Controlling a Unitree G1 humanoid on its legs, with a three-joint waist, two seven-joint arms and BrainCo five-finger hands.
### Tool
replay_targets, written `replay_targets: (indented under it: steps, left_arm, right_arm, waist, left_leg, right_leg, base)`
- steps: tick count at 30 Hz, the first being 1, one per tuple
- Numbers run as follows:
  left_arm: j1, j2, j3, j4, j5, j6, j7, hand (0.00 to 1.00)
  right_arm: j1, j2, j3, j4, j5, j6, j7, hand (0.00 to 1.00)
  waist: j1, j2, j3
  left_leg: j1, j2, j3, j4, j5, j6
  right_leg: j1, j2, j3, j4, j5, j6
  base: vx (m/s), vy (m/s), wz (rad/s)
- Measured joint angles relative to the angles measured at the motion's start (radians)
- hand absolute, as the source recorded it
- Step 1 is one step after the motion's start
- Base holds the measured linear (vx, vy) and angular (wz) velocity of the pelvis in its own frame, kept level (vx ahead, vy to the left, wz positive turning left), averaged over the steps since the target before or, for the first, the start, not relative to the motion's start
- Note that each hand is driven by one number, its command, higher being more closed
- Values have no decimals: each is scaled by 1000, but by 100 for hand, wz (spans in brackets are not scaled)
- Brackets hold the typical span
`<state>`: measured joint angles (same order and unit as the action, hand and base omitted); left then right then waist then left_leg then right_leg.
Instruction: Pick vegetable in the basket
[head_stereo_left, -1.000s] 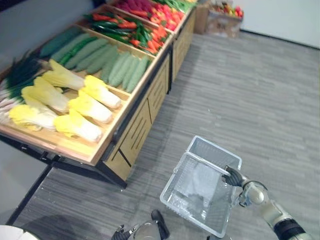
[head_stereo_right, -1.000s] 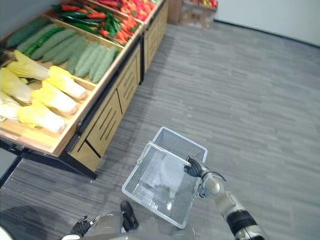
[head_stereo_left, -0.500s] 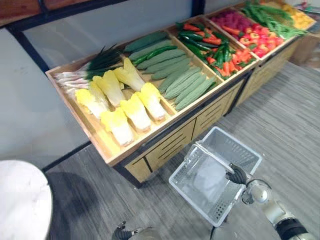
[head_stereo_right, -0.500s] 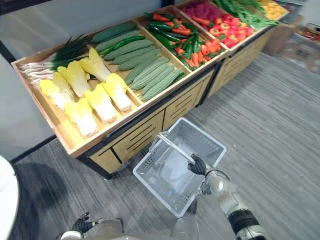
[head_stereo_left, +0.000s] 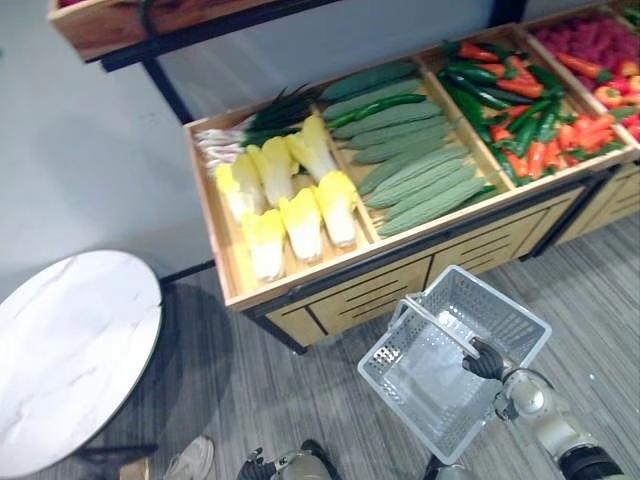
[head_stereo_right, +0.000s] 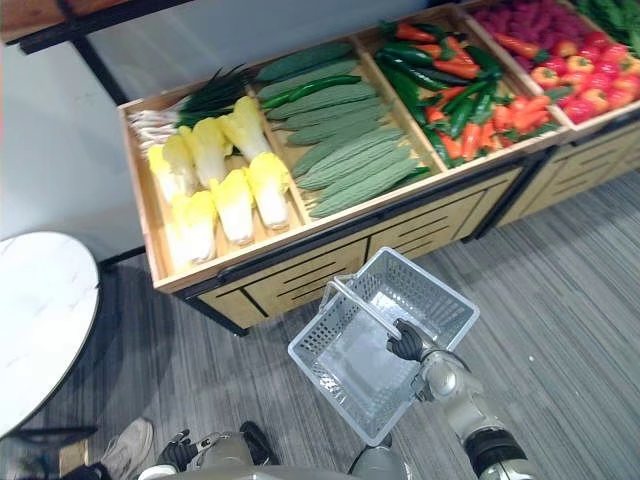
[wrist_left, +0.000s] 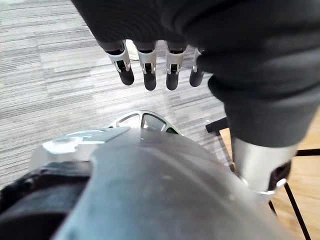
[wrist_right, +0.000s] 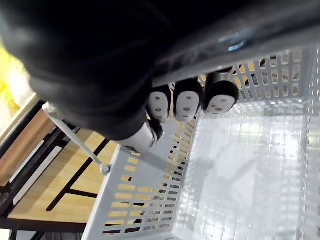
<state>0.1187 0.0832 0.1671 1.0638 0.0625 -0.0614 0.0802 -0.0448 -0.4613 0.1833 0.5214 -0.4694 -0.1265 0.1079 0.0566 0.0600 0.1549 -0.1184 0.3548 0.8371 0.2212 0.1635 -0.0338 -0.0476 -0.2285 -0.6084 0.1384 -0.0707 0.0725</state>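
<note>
My right hand (head_stereo_left: 487, 360) is curled round the basket (head_stereo_left: 500, 318) handle, and the basket hangs just before the wooden stand (head_stereo_left: 470, 245). Left hand (wrist_left: 149, 75) is low, fingers hanging straight. Vegetables lie up in the stand: cabbages (head_stereo_left: 300, 220), gourds (head_stereo_left: 425, 185), peppers (head_stereo_left: 540, 150). A white round table (head_stereo_left: 70, 350) is at left, with someone's shoe (head_stereo_left: 190, 458) beside it.

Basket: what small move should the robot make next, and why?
Probably raise the left hand toward the yellow cabbages: the basket, held by the right hand curled round its handle, looks empty, and the left hand hangs open.
</note>
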Motion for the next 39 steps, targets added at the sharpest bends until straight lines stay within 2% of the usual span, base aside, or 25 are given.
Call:
replay_targets:
  steps: [4, 7, 11, 14, 15, 21, 25, 28, 29, 31, 33, 37, 39]
  left_arm:
    - [-1, 2, 9, -1, 15, 5, 0, 0]
    - [-9, 4, 8, -1, 44, 6, 0, 0]
    - [-8, 9, -6, -7, 72, 6, 0, 0]
    - [-8, 14, -22, -10, 72, 6, -1, 0]
    - [-8, 57, -103, -31, 72, -3, -8, 0]
    - [-8, 57, -103, -31, 72, -3, -8, 0]
    - [-8, 60, -101, -31, 67, -3, -8, 0]
    - [-10, 63, -98, -32, 59, -4, -8, 0]
    - [-14, 63, -92, -50, 43, -3, -7, 0]
    - [-13, 63, -83, -86, 17, -4, -6, 0]
    - [-2, 58, -83, -164, -22, -5, -2, 0]
    - [-3, 51, -84, -339, -60, -9, 7, 0]
    - [-3, 30, -84, -457, -61, -26, 36, 0]
  right_arm:
    - [33, 20, -3, 0, 1, 9, -10, 100]
    - [34, 42, -20, 4, 0, 12, -12, 100]
    - [50, 64, -21, 11, 1, 12, -13, 100]
    - [50, 88, -35, 46, 2, 12, -16, 100]
    - [81, 121, -99, 79, 11, 13, -35, 100]
    - [85, 122, -99, 79, 12, 13, -36, 100]
    - [109, 145, -124, 95, 15, 13, -36, 100]
    - [125, 170, -154, 126, 16, 12, -37, 100]
    - [140, 177, -179, 130, 16, 12, -37, 100]
    - [148, 184, -203, 146, 16, 12, -39, 100]
    - [178, 188, -247, 154, 16, 11, -45, 100]
    - [211, 195, -284, 153, 18, 11, -55, 100]
    - [224, 195, -305, 152, 18, 11, -57, 100]
  waist:
    - [-5, -3, -3]
    - [-7, -8, -2]
    - [-26, -12, 0]
    - [-25, -11, -1]
    - [-24, -49, -31]
    - [-24, -49, -31]
    - [-25, -55, -35]
    - [-24, -64, -42]
    - [-25, -65, -42]
    - [-24, -63, -44]
    - [-24, -41, -61]
    - [-25, -38, -72]
    - [-25, -29, -78]
  left_leg:
    - [3, -49, 0, -109, 5, 5]
    - [-2, -84, -6, -177, 36, 32]
    - [0, -121, -32, -239, 107, 23]
    - [2, -129, -63, -306, 146, 6]
    - [-2, -147, -141, -316, 101, -87]
    - [-2, -150, -144, -316, 101, -86]
    - [7, -154, -184, -317, 101, -86]
    - [24, -155, -225, -317, 100, -86]
    - [28, -158, -251, -318, 98, -84]
    - [39, -155, -279, -320, 88, -77]
    - [41, -146, -326, -323, 30, -39]
    - [34, -155, -328, -324, 19, -42]
    - [35, -164, -331, -324, 9, -39]
  right_leg:
    - [37, -1, -86, -18, 6, 10]
    - [45, -8, -128, -16, 6, 10]
    - [78, -4, -180, -32, 12, 20]
    - [78, 7, -209, -30, 12, 19]
    - [61, 6, -177, -32, 12, 33]
    - [59, 8, -174, -31, 12, 34]
    - [70, 4, -168, -12, 17, 28]
    - [71, 4, -115, 0, 15, 30]
    - [69, 4, -70, 7, 5, 35]
    - [66, 4, -56, 21, -5, 33]
    - [46, 11, -39, 53, -38, 31]
    - [16, 11, 31, 81, -51, 28]
    - [11, 15, 71, 81, -51, 28]
  base:
    - [-30, 115, 60]
    - [-62, 94, 45]
    - [-75, 29, 37]
    - [-126, 22, 27]
    - [-46, 0, 12]
    - [0, 0, 0]
    - [0, 0, 0]
    - [-27, -34, -3]
    - [-48, -39, -2]
    - [-50, -31, -10]
    - [-74, -14, -12]
    - [-62, 26, -1]
    - [-31, 21, 4]
